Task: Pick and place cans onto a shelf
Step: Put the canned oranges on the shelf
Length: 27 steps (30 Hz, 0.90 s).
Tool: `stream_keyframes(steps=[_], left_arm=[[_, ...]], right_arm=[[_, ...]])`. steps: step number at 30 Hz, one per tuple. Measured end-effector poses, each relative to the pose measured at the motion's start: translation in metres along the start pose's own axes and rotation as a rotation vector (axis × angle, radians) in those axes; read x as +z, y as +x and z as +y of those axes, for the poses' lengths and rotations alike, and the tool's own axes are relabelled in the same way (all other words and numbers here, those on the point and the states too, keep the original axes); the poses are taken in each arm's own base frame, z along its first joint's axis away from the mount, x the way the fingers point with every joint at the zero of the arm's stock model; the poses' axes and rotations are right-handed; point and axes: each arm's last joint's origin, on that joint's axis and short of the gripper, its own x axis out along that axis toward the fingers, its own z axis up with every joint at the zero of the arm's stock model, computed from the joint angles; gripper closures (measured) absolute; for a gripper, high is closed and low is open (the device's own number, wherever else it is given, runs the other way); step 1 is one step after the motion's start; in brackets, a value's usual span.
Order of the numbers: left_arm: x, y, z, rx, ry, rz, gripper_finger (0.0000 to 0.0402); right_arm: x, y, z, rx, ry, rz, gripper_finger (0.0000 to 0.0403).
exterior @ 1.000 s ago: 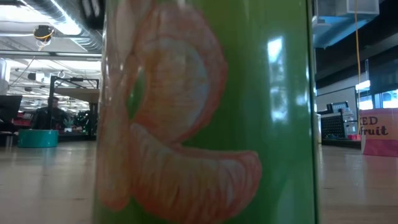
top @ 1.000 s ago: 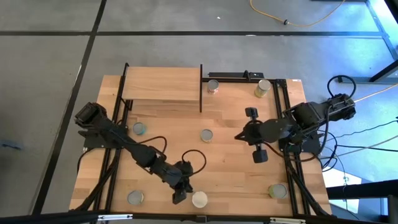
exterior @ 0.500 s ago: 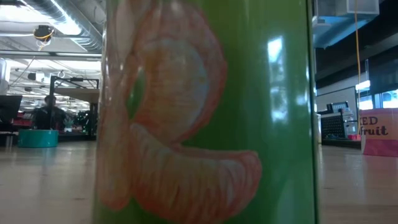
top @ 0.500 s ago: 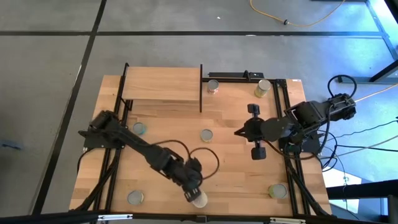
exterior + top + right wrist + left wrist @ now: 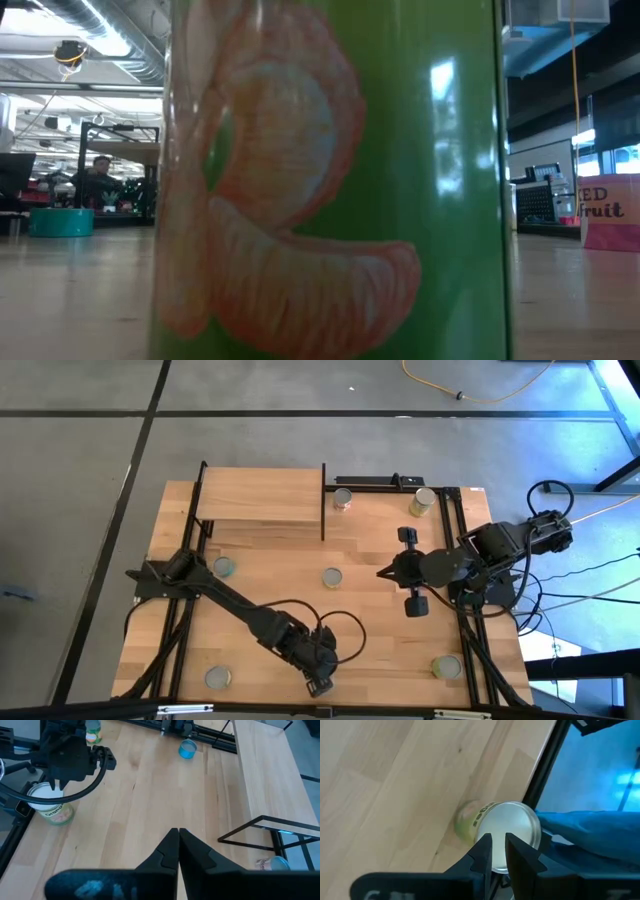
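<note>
Your shelf (image 5: 262, 494) stands bare at the surface's far edge. Seven cans sit upright and scattered across the surface; the green can (image 5: 506, 831) stands at the near edge.

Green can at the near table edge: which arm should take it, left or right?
Left. The left gripper hangs right over the green can, close above its silvery top. The right gripper hangs mid-table with shut fingers, well away from that can.

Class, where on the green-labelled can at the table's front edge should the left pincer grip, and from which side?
Grip the green-labelled can by its round side wall near the top, descending from straight above: it stands upright, and the left pincer hangs directly over it.
</note>
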Motion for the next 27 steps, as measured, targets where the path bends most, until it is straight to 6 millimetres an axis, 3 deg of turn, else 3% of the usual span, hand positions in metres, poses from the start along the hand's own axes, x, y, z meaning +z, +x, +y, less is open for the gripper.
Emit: stream_keyframes(steps=[10, 27], left_arm=[[-0.004, 0.016, 0.002, 0.025, 0.021, 0.035, 0.0356], [-0.003, 0.015, 0.003, 0.041, 0.048, 0.016, 0.0356]], right_arm=[[0.0, 0.0, 0.0, 0.001, -0.001, 0.0, 0.039], [0.0, 0.0, 0.0, 0.002, 0.0, 0.0, 0.039]])
